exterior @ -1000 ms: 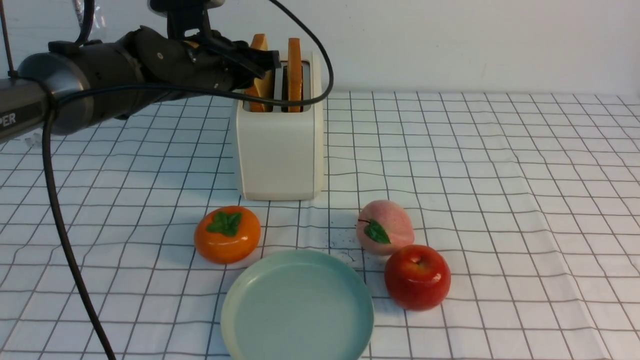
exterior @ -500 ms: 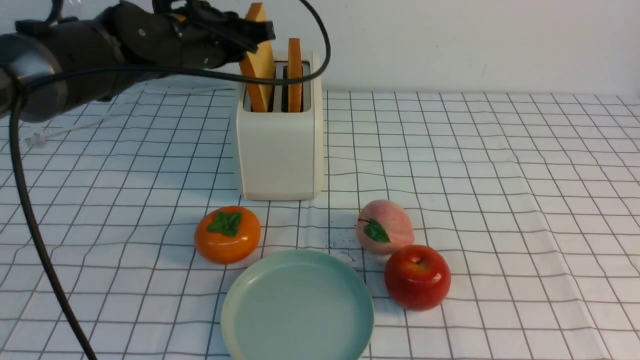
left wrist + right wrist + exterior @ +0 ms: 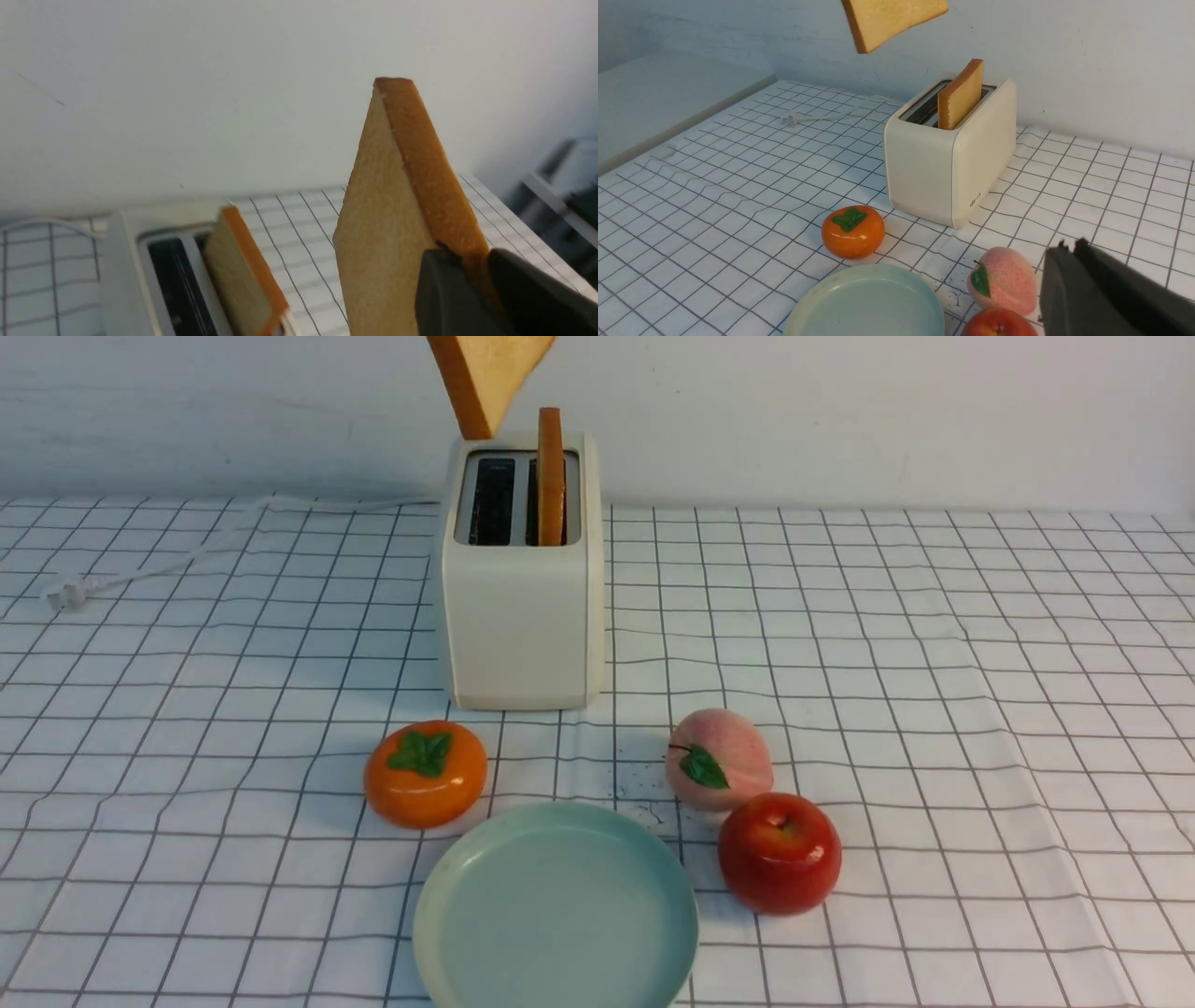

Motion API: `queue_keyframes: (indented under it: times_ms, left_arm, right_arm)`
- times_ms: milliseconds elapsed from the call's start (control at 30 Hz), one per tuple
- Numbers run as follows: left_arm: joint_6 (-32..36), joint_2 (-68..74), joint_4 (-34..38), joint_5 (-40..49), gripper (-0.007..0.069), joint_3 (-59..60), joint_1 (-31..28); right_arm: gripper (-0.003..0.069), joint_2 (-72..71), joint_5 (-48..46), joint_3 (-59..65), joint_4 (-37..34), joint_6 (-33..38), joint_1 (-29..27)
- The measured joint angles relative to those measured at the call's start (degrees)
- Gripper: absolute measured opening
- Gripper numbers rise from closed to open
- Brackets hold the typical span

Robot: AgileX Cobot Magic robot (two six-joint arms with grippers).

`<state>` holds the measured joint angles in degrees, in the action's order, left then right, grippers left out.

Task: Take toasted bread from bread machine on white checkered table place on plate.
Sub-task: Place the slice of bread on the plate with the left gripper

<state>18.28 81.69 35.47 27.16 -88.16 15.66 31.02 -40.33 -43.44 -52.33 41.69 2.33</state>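
Note:
One slice of toasted bread [image 3: 490, 373] hangs tilted above the bread machine [image 3: 520, 607], clear of its left slot, which now stands empty. My left gripper [image 3: 469, 261] is shut on this slice's crust edge [image 3: 420, 177]; the gripper itself is out of the front view. The slice also shows in the right wrist view [image 3: 892, 18]. The second slice [image 3: 551, 476] stands upright in the right slot [image 3: 961, 95]. The mint-green plate [image 3: 555, 907] lies empty at the front of the white checkered table [image 3: 934, 663]. My right gripper [image 3: 1066, 245] is shut and empty, high above the table.
An orange persimmon [image 3: 425, 773] lies left of the plate. A pink peach [image 3: 717, 761] and a red apple [image 3: 779, 852] lie right of it. The toaster's white cord and plug [image 3: 65, 590] lie at the back left.
My left gripper has lifted the left slice up out of the toaster slot. The arm has risen out of the front view. The other slice and the fruits have not moved.

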Motion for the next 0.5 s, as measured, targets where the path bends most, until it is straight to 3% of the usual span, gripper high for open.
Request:
queue_keyframes:
  times_ms: [67, 133, 267, 400, 500]
  left_arm:
    - [-0.3, -1.4, -0.4, 4.3, 0.0081, 0.0, 0.0]
    - [-2.5, -4.1, -1.5, 15.8, 0.0081, 0.0, 0.0]
    - [-5.2, -5.9, -1.6, 28.1, 0.0081, 3.8, 0.0]
    - [-4.7, -6.3, 3.2, 31.6, 0.0081, 13.9, 0.0]
    - [0.3, -6.1, 10.4, 28.5, 0.0081, 24.7, 0.0]
  right_arm:
    - [0.0013, 0.0, -0.1, 0.0, 0.0, 0.0, 0.0]
    - [0.0013, -0.2, -0.6, 0.0, 0.0, -0.3, 0.0]
    - [0.0013, -1.3, -1.8, 0.0, 0.0, -0.4, 0.0]
    - [0.0013, -2.3, -2.9, 0.0, 0.0, -0.6, 0.0]
    - [0.0013, -2.5, -3.1, 0.0, 0.0, -0.7, 0.0]
